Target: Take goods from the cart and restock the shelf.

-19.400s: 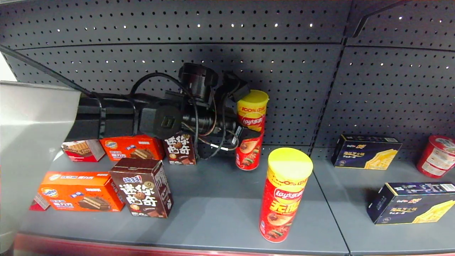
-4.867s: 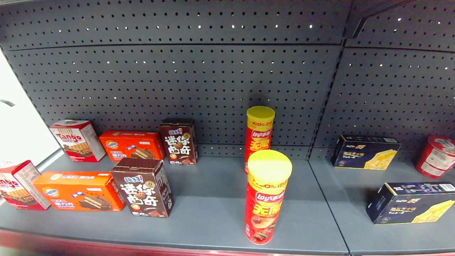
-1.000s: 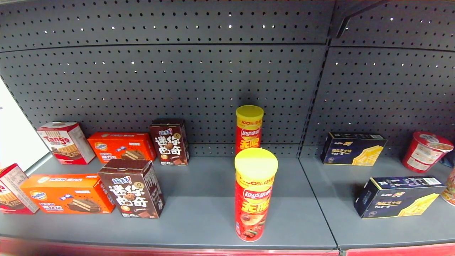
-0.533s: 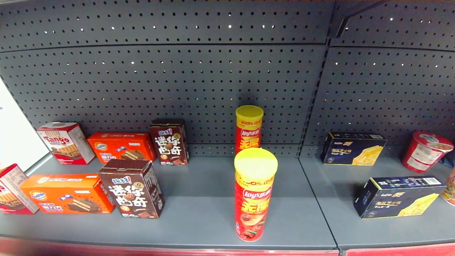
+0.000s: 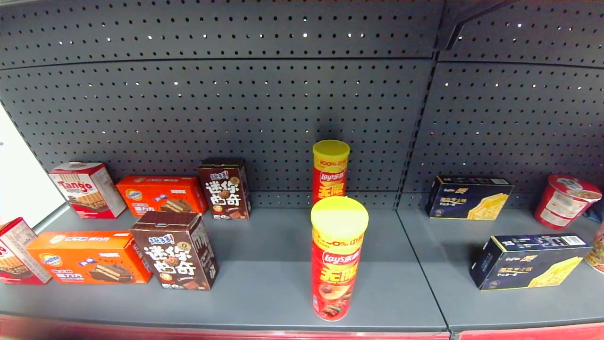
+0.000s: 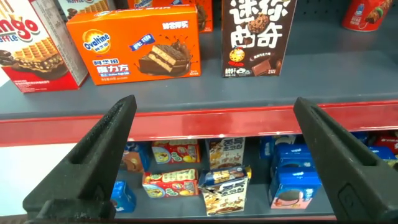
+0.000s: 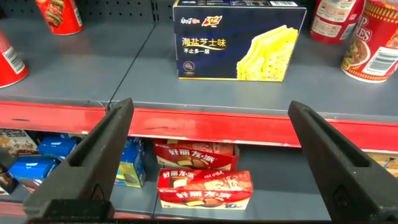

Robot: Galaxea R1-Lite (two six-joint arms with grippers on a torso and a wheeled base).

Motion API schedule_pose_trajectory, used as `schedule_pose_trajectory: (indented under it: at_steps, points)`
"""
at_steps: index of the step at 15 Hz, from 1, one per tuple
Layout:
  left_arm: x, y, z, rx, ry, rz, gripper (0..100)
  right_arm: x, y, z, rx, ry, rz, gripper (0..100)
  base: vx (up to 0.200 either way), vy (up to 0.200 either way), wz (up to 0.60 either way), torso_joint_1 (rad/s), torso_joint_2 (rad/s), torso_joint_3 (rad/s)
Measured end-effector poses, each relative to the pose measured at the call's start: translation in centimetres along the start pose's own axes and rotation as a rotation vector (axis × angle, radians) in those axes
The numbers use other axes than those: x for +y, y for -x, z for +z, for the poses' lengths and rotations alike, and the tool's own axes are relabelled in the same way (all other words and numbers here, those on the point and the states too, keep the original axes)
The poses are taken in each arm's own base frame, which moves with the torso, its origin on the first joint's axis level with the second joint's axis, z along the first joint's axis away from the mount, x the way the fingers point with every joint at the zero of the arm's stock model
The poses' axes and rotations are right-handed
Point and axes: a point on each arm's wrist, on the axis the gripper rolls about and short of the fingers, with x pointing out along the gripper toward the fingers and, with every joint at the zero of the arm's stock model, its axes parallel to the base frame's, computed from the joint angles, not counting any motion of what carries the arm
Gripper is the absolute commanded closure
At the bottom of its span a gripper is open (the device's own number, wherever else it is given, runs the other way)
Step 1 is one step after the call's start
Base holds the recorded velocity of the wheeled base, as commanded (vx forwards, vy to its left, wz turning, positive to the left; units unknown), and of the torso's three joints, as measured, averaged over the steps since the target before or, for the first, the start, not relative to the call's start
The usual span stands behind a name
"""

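**Head view.** The shelf (image 5: 273,283) already carried goods in two rows. There were a wafer box (image 5: 87,189), an orange box (image 5: 89,257) and a brown box (image 5: 174,250). One chip can (image 5: 337,259) stood upright in front of a second can (image 5: 331,170). Past the cans were a dark blue box (image 5: 528,262) and a red cup (image 5: 564,202). Wide bare spaces lay between these groups. I judged the restocking to be partly done, with more goods to fetch from the cart. Every package had large print and a picture of its food, and I do not copy the words here.

**Left wrist view.** The left gripper (image 6: 214,106) was open, with its fingers far apart and nothing between them. It hung in front of the red edge strip (image 6: 199,118) of the shelf. The orange box (image 6: 134,42) and the brown box (image 6: 259,34) stood just beyond the fingertips and apart from them. The wafer box was further to the side of one finger. Small packages (image 6: 217,180) filled a lower board between the fingers.

**Right wrist view.** The right gripper (image 7: 211,106) was also open and empty, before the same kind of red strip. The dark blue box (image 7: 239,40) lay straight ahead of the gap between its fingers, well apart from the tips. The red cup (image 7: 373,40) stood beyond one finger. Red boxes (image 7: 202,180) were stacked on the lower board. Both grippers held nothing, so in my judgement the next step was to pick an item at the cart.
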Motion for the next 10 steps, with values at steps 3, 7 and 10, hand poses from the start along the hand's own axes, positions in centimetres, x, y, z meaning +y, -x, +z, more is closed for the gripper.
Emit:
schedule_pose_trajectory:
  at_steps: [3,7,10]
  points:
    - [0.01,0.0,0.0,-0.001,0.002,0.003,0,0.0,0.0,0.0,0.0,0.001,0.0,0,0.0,-0.067,0.0,0.001,0.0,0.001]
    - [0.0,0.0,0.0,0.0,0.001,0.001,0,0.0,0.0,0.0,0.0,0.002,0.0,0,0.0,0.0,0.0,0.0,0.0,0.0]
    - [0.0,0.0,0.0,-0.001,0.0,0.0,0,0.0,0.0,0.0,0.0,0.002,-0.001,0,0.0,0.0,0.0,0.0,0.0,0.0]
